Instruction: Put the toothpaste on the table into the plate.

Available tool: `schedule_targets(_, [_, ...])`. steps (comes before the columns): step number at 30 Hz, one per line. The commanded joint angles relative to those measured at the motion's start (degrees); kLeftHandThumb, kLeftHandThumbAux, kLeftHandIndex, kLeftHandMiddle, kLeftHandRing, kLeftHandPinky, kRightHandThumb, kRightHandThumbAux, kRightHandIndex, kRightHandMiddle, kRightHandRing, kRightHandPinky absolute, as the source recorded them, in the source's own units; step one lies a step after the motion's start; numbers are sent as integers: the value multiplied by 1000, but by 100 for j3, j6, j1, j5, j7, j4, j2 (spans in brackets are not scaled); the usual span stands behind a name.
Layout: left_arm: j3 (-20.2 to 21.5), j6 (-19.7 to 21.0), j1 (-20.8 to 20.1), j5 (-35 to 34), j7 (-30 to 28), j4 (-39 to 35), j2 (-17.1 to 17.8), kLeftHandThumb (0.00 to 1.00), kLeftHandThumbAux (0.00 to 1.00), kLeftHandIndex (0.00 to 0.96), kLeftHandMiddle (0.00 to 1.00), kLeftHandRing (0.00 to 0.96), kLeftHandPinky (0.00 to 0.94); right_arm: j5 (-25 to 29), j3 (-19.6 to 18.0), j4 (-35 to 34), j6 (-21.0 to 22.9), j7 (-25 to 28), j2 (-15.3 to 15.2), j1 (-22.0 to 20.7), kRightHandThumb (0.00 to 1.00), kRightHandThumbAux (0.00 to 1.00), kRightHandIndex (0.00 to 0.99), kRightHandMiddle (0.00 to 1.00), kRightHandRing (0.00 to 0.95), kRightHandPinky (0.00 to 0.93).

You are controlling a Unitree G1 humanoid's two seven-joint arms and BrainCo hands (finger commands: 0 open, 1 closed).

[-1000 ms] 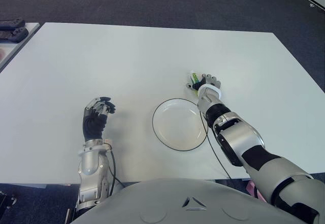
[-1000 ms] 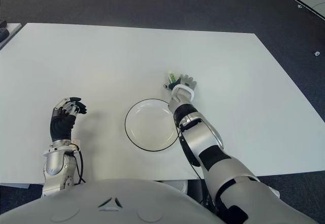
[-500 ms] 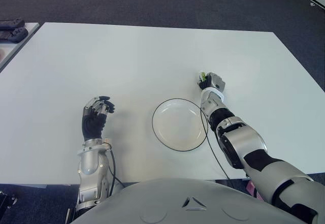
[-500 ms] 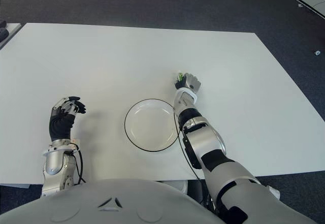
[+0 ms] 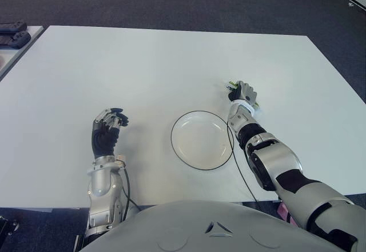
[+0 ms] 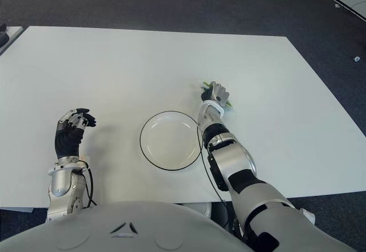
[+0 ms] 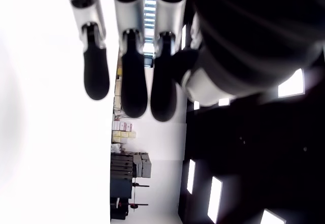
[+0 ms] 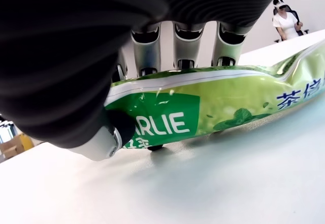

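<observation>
On the left, the left hand (image 5: 106, 131) shows above the white table (image 5: 143, 69), well apart from everything else; its fingers (image 7: 134, 76) are curled in and hold nothing, so it has no job here.

In the middle sits the plate (image 5: 184, 152), white with a dark rim; it has nothing in it yet; a thin black cable (image 5: 240, 166) runs along its right edge.

To the right, just past the far right side of the plate, is the right hand (image 5: 242, 94); it is wrapped around the toothpaste (image 8: 213, 102), a green tube; the thumb presses on one side and the other fingers (image 8: 185, 46) press on the other side; the tube looks very low over the table, and I cannot tell if it touches.

The step now seems to be lifting the tube and carrying it to the plate; to do it well, the hand should keep its squeeze firm but gentle, because the tube is soft and slippery; it should lift first, so the tube does not drag or bump the rim; then it should go back and a bit left until the tube is over the middle of the plate; it should go low before letting go, so the tube lands flat and does not slide out.
</observation>
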Motion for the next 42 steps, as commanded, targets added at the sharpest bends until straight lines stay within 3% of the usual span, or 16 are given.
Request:
schedule_targets(1, [28, 26, -45, 57, 69, 33, 3, 708, 720, 438, 563, 553, 514, 229, -74, 238, 34, 154, 122, 371, 717, 712, 438, 746, 741, 768])
schedule_targets(17, [32, 40, -63, 76, 105, 42, 25, 707, 721, 437, 566, 567, 529, 380, -225, 173, -139, -64, 99, 397, 719, 712, 438, 767, 765, 789])
schedule_targets(23, [36, 45, -80, 44, 90, 57, 26, 707, 721, 437, 568, 569, 534, 382, -231, -72, -407, -173, -5, 473, 719, 713, 438, 760, 759, 772])
schedule_targets(31, [33, 61, -129, 24, 71, 96, 33, 708, 721, 437, 565, 566, 539, 291, -50, -986, -1758, -36, -443, 1025, 718, 715, 439, 751, 749, 750])
schedule_targets(37, [18, 68, -164, 24, 55, 111, 39, 708, 720, 438, 565, 566, 538, 513, -108, -2200, -2839, 725, -986, 1642, 718, 715, 441, 771, 764, 781])
schedule_targets(42, [13, 110, -208, 6, 58, 131, 30, 708, 720, 438, 565, 564, 532, 705, -237, -3390, -3192, 1283, -1237, 2170, 717, 715, 441, 784, 774, 791])
